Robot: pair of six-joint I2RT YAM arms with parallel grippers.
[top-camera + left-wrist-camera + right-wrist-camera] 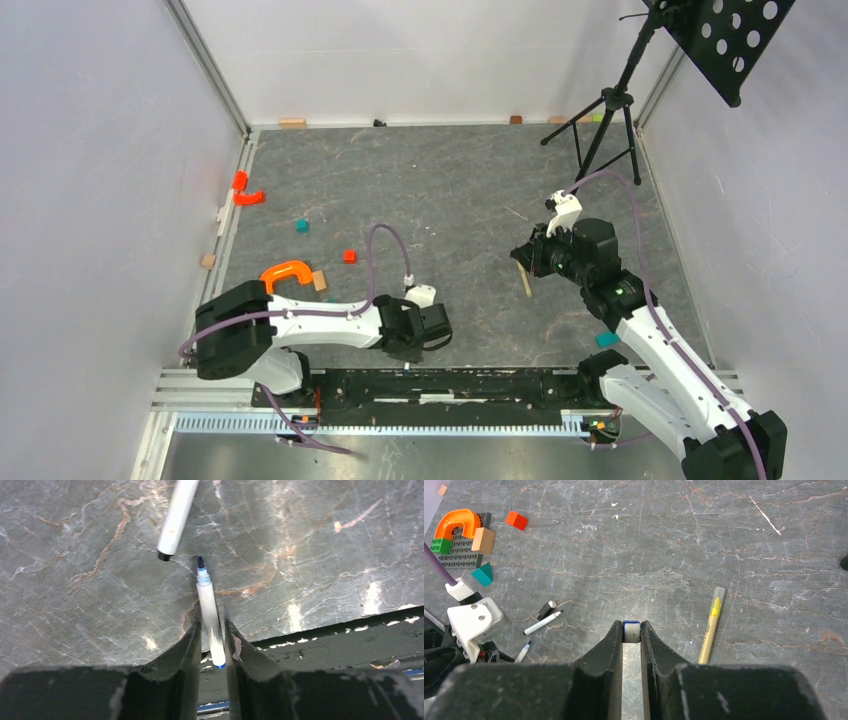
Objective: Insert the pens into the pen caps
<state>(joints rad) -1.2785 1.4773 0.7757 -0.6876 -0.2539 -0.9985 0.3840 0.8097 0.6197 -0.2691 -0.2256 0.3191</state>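
Reaching low and steeply down with the left pincer, jaws narrow; holding the right pincer farther out, clamped on a cap.

Nothing readable anywhere: no legible text, label, brand or number, not even on the white pen between the left jaws or the second pen ahead of them

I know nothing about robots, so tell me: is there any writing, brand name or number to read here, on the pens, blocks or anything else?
No readable text in any view.
White pen between the left hand's fingers, and the second white pen: plain barrels.
Yellow pen: print too small to read; the blue cap in the right hand: no print visible.
Toy blocks: no labels visible.
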